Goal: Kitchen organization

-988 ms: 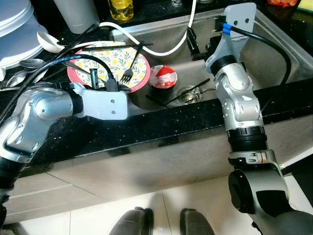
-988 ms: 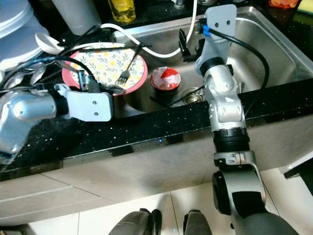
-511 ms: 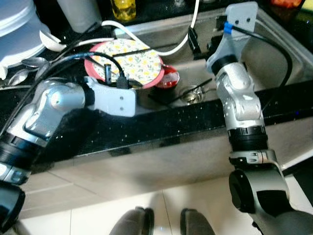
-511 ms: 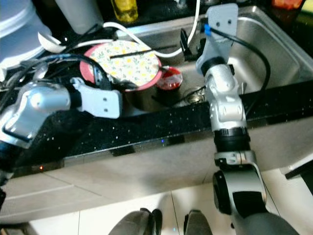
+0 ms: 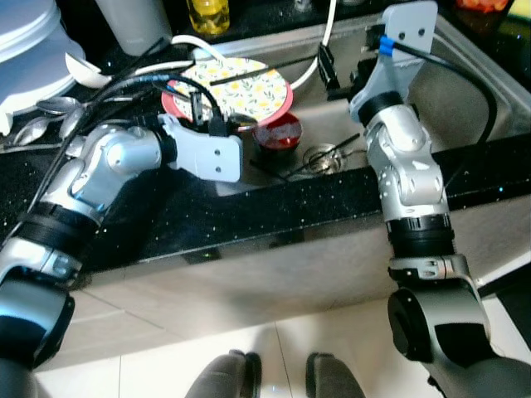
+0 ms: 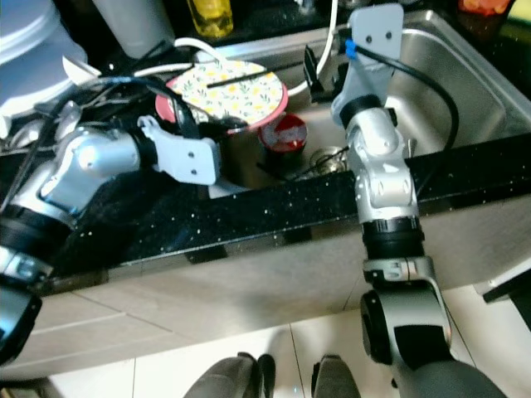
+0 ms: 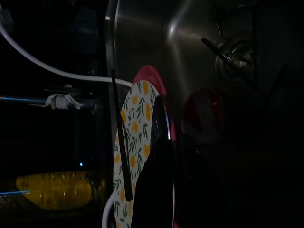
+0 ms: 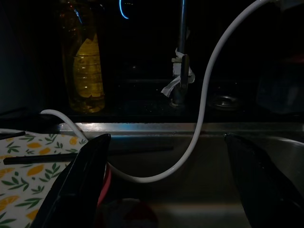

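Observation:
A floral plate with a red rim (image 5: 241, 81) hangs tilted over the left edge of the steel sink (image 5: 465, 91). My left gripper (image 5: 200, 109) is shut on its near rim, and the rim (image 7: 138, 137) runs between the fingers in the left wrist view. A black chopstick (image 5: 249, 71) lies across the plate. Beside it a red bowl (image 5: 278, 133) stands in the sink, with chopsticks and cutlery (image 5: 319, 157) around the drain. At the back of the sink my right gripper (image 5: 344, 73) hovers open, holding nothing, its fingers (image 8: 80, 185) spread wide.
A white hose (image 5: 314, 62) loops over the sink's back edge below the faucet (image 8: 180, 71). A yellow bottle (image 5: 206, 15) and a grey cup (image 5: 133, 25) stand behind. Spoons (image 5: 50, 108) and white containers (image 5: 25, 50) crowd the black counter on the left.
My left gripper has lifted the plate off the counter and carried it right, over the sink's edge. The fork no longer lies on the plate. The right arm has stayed put.

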